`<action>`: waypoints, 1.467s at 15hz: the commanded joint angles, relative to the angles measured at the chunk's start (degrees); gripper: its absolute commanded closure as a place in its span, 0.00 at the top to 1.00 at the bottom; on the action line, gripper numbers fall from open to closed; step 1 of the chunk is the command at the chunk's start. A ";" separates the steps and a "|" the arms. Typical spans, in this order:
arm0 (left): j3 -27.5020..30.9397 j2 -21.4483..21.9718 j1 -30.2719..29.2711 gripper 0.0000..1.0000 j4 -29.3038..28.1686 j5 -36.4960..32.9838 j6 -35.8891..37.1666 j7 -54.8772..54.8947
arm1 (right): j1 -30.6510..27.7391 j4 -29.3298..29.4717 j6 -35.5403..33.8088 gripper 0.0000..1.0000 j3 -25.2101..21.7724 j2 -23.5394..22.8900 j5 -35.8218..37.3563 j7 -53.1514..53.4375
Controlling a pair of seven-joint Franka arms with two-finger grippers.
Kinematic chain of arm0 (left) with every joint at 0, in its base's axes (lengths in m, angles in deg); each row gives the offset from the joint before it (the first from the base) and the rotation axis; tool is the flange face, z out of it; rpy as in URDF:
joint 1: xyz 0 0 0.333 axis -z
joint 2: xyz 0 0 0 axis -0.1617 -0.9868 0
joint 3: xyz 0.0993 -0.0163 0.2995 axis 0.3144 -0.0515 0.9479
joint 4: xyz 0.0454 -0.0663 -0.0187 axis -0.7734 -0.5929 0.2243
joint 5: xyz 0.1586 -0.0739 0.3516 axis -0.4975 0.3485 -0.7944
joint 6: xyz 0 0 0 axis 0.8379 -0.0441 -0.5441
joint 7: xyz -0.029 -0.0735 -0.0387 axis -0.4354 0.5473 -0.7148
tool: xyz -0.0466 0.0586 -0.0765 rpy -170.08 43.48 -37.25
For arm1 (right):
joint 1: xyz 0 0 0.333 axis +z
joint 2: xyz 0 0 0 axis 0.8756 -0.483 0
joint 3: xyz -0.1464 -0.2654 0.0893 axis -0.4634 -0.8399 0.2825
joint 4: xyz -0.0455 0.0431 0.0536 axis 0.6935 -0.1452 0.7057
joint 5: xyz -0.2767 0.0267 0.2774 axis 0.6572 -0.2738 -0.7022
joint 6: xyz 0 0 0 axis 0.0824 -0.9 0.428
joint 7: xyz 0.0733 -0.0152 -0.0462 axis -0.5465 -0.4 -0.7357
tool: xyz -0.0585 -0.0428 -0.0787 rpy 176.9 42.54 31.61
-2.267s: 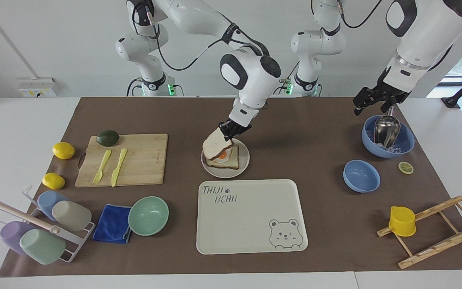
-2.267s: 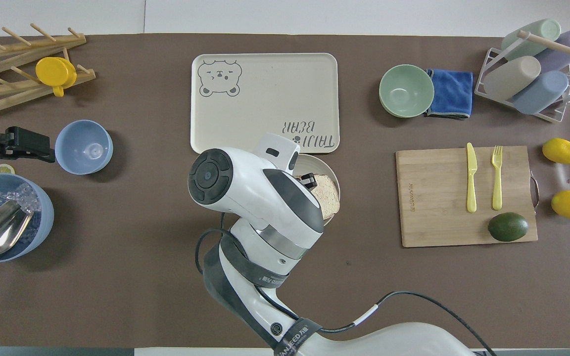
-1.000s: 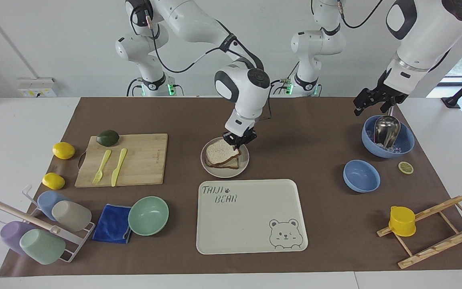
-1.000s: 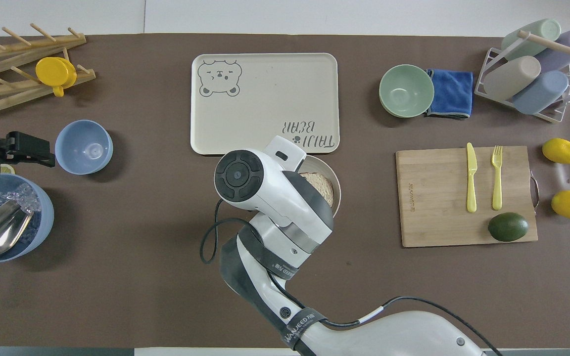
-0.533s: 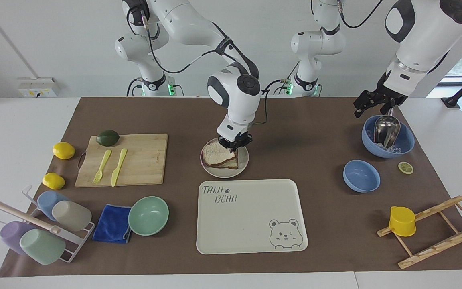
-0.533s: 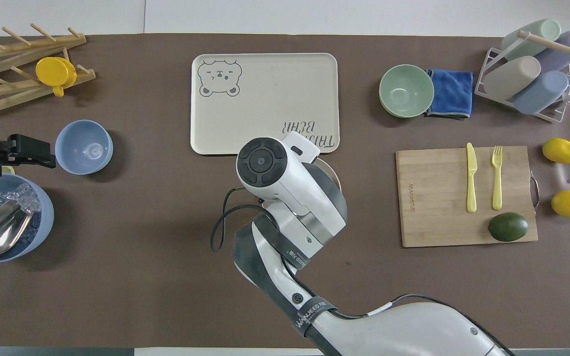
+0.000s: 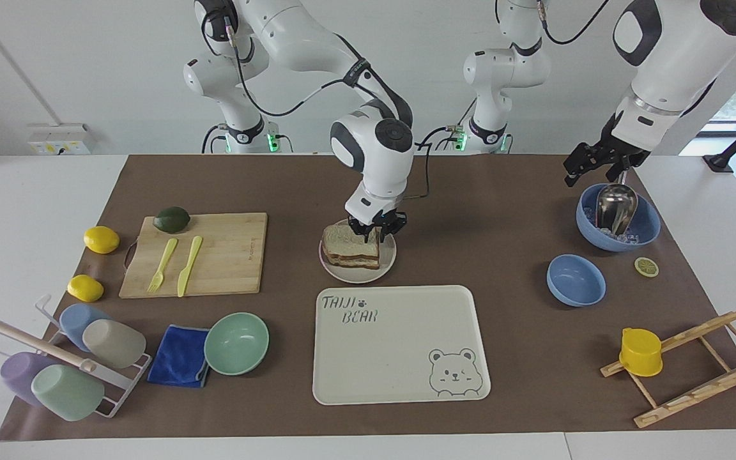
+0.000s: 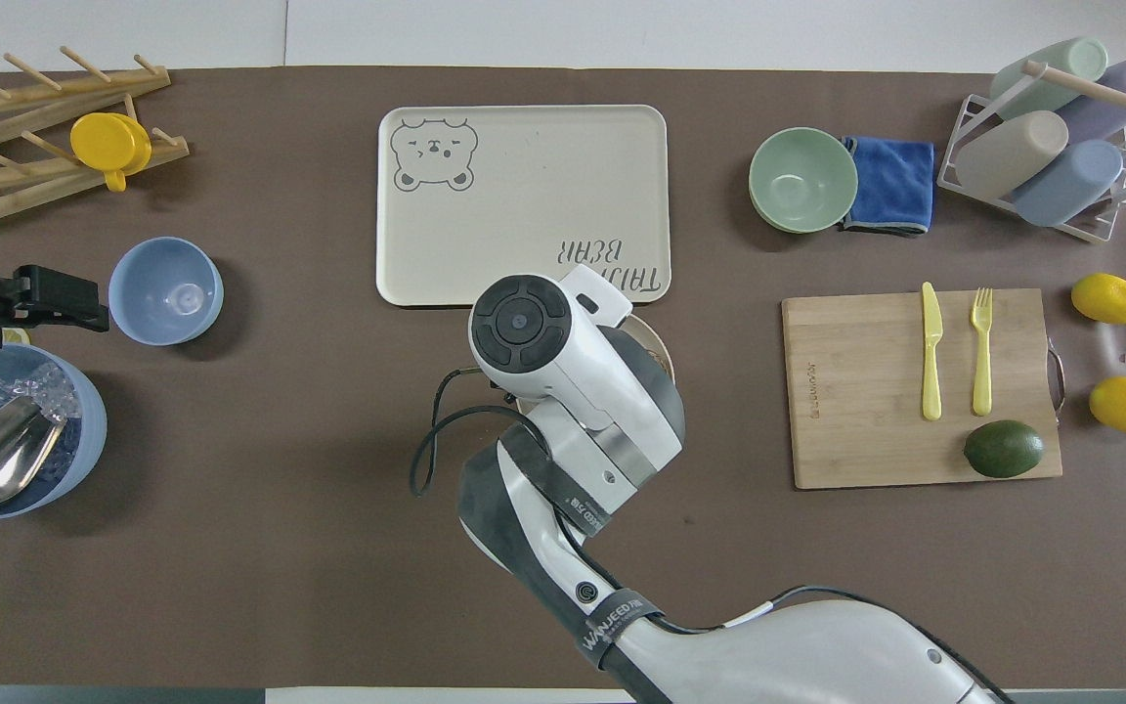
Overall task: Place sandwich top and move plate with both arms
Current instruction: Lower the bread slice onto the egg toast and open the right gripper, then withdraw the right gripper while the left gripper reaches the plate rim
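Note:
The sandwich top [image 7: 349, 240] lies flat on the stacked bread on the small round plate [image 7: 358, 275]. My right gripper [image 7: 377, 230] stands over the edge of the sandwich that is nearest the robots, fingers spread and low at the bread. In the overhead view the right arm's wrist covers the sandwich, and only the plate's rim [image 8: 664, 354] shows. My left gripper [image 7: 595, 171] waits open over the table beside the blue bowl with a metal scoop [image 7: 646, 233]. It also shows in the overhead view [image 8: 45, 293].
The cream bear tray [image 7: 400, 345] lies just beside the plate, farther from the robots. A small blue bowl [image 7: 575, 280] sits toward the left arm's end. A cutting board [image 7: 227, 255] and a mint-green bowl [image 7: 236, 342] sit toward the right arm's end.
My right gripper lowered the tilted slice until it lay flat on the egg slice, then spread its fingers. The left arm barely moved.

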 commanded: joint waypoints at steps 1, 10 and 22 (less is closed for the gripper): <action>-0.43 1.99 -0.64 1.00 -3.35 -0.39 -2.75 0.53 | -0.55 -1.89 0.94 1.00 0.35 1.86 -1.40 0.84; -0.78 1.12 5.06 1.00 -12.92 4.69 -13.38 0.18 | -11.26 0.93 -9.42 1.00 0.00 11.78 -5.62 -8.47; -1.04 -15.13 23.95 1.00 -16.36 12.24 -38.42 -6.50 | -31.55 1.37 -30.08 1.00 -0.53 25.94 -5.70 -31.75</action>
